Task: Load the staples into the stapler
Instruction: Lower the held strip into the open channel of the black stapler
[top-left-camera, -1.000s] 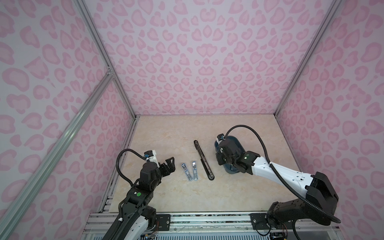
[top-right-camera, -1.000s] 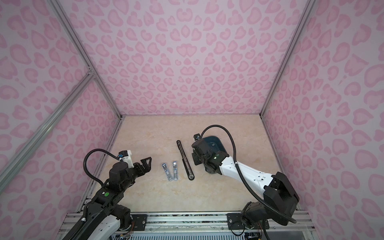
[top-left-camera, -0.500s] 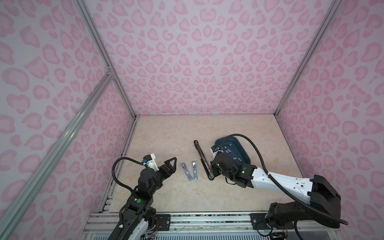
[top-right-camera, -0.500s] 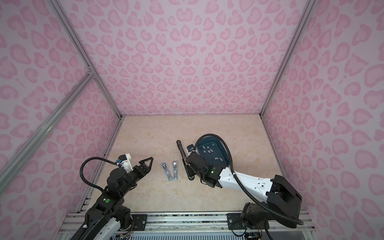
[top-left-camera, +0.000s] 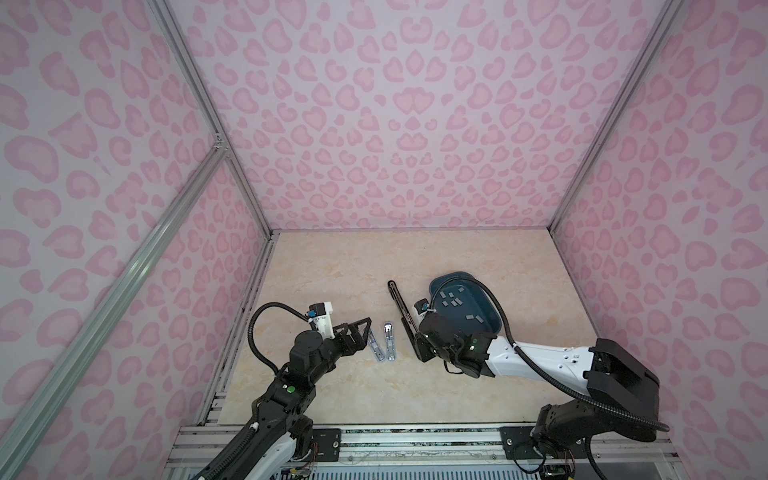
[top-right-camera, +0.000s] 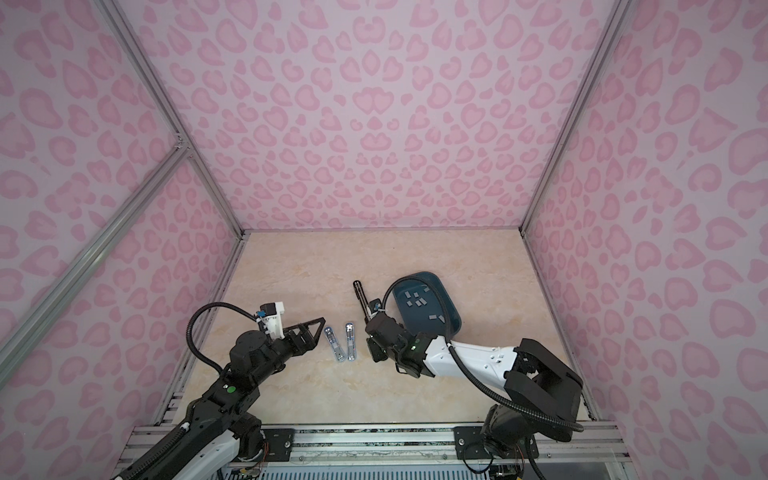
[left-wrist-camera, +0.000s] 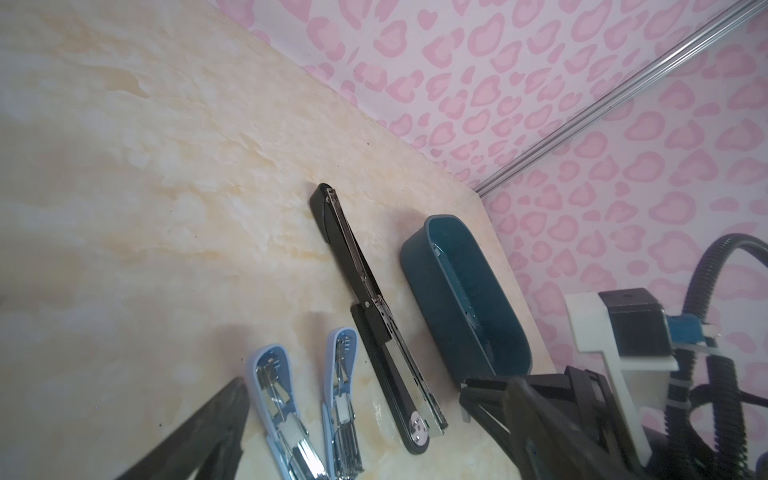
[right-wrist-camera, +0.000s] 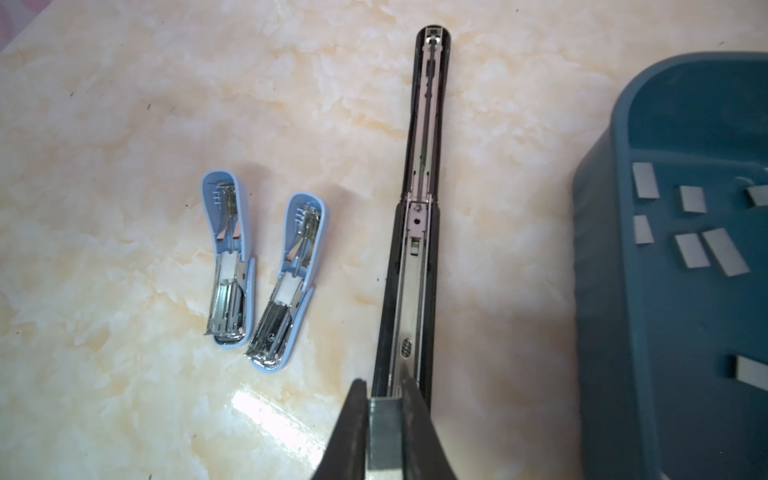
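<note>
A long black stapler (top-left-camera: 399, 305) (right-wrist-camera: 415, 270) lies opened flat on the marble table, its metal channel facing up. My right gripper (right-wrist-camera: 384, 388) (top-left-camera: 422, 353) is shut on a short grey strip of staples (right-wrist-camera: 384, 432), right at the near end of that channel. More staples (right-wrist-camera: 692, 249) (top-left-camera: 453, 300) lie loose in a dark blue tray (right-wrist-camera: 602, 291) to the stapler's right. My left gripper (top-left-camera: 359, 330) (left-wrist-camera: 353, 386) is open, just left of two small light-blue staplers, with nothing between its fingers.
The two light-blue staplers (right-wrist-camera: 228, 257) (right-wrist-camera: 291, 278) lie opened side by side left of the black stapler, also in a top view (top-left-camera: 375, 345) (top-left-camera: 389, 340). Pink patterned walls enclose the table on three sides. The right arm's cable arcs over the tray (top-left-camera: 453, 274).
My right gripper has come from over the blue tray to the near end of the black stapler, carrying the strip. The left gripper has edged closer to the light-blue staplers.
</note>
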